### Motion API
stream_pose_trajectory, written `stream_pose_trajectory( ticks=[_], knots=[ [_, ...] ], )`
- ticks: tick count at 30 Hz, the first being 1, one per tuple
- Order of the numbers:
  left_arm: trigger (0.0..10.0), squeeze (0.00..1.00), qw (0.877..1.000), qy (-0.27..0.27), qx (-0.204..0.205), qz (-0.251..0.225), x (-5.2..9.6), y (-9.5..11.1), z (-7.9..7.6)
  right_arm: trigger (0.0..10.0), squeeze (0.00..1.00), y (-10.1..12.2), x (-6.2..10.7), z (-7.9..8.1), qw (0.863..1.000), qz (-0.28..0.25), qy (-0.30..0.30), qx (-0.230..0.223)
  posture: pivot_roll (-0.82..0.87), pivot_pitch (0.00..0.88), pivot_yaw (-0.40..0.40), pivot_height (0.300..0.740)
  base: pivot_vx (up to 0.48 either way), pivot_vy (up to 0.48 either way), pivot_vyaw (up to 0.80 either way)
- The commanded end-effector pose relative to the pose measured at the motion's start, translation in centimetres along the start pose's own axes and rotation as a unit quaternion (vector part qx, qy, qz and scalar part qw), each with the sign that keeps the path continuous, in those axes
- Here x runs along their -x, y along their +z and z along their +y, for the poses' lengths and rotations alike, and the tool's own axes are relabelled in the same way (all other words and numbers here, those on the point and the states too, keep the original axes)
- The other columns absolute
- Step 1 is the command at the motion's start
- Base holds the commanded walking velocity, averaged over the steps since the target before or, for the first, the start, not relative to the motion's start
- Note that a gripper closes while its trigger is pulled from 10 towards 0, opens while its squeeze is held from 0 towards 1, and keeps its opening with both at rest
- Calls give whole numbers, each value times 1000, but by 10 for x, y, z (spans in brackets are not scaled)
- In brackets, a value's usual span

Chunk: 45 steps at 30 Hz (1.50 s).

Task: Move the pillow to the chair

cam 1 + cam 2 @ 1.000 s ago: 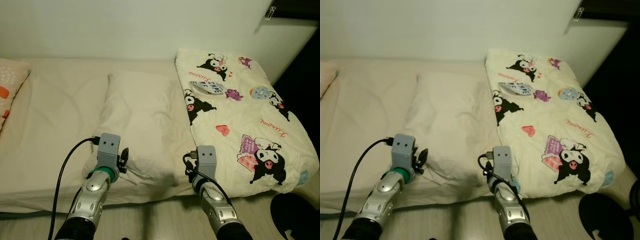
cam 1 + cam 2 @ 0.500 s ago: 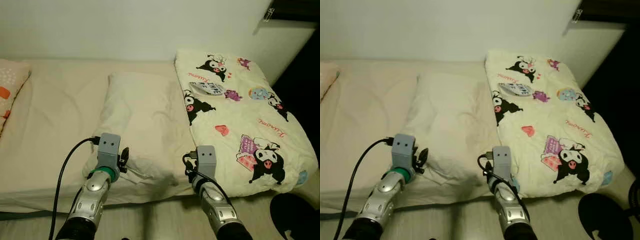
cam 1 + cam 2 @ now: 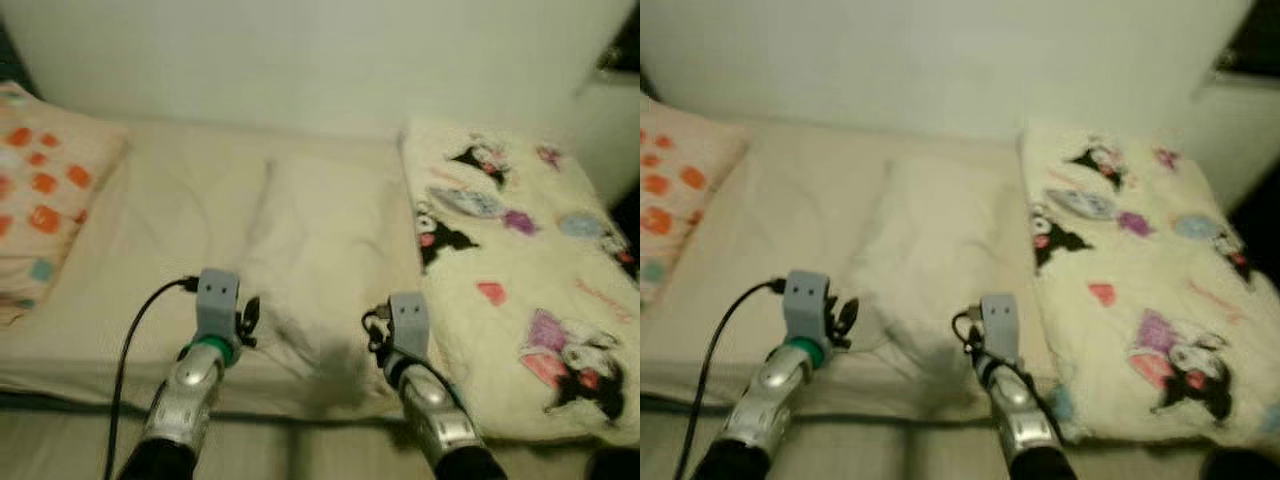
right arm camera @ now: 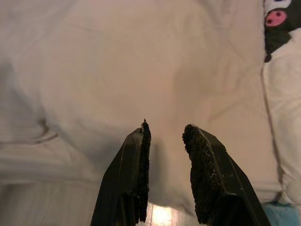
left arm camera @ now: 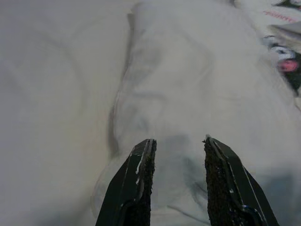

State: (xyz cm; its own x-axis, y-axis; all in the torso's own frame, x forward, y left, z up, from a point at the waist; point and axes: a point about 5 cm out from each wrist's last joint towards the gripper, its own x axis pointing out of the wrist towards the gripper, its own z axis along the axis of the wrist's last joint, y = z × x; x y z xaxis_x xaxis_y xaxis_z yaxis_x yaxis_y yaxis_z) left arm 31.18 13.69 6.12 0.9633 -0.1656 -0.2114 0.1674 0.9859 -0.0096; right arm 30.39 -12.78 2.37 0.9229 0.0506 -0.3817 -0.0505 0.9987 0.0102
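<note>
Reaching stage: both end effectors, left and right, hover narrowly open over the pillow at the bed front edge. Next: grip it.

The pillow is soft, matt, creased cream cloth; the printed quilt at 3 o'clock is smooth; each hand's fingers carry rough black pads.

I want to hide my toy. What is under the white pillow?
The white pillow lies on the cream bed sheet. The pillow covers everything beneath it, so a hidden thing there cannot be seen.
</note>
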Motion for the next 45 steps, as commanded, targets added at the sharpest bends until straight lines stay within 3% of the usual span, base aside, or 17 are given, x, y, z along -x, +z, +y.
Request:
stream_pose_trajectory(
  ticks=[1,23,27,45],
  knots=[
    [10000,0,1000,1,0,2,1,-2,0,10000,0,-8,2,-4,1000,17,-6,-1,-16,29,-25,740,352,0,0],
    [10000,0,1000,-21,-20,12,1,-6,-6,10000,0,-13,4,-10,999,28,-19,-13,-24,0,-22,740,28,0,-109],
    [10000,0,1000,-20,-20,11,0,-4,-6,10000,0,-12,3,-10,999,27,-19,-8,-24,0,-22,740,0,0,-708],
    [10000,0,1000,-3,-29,5,-1,-3,-2,10000,0,-6,1,-6,1000,15,-9,-3,-21,0,-28,740,0,0,0]
  ],
)
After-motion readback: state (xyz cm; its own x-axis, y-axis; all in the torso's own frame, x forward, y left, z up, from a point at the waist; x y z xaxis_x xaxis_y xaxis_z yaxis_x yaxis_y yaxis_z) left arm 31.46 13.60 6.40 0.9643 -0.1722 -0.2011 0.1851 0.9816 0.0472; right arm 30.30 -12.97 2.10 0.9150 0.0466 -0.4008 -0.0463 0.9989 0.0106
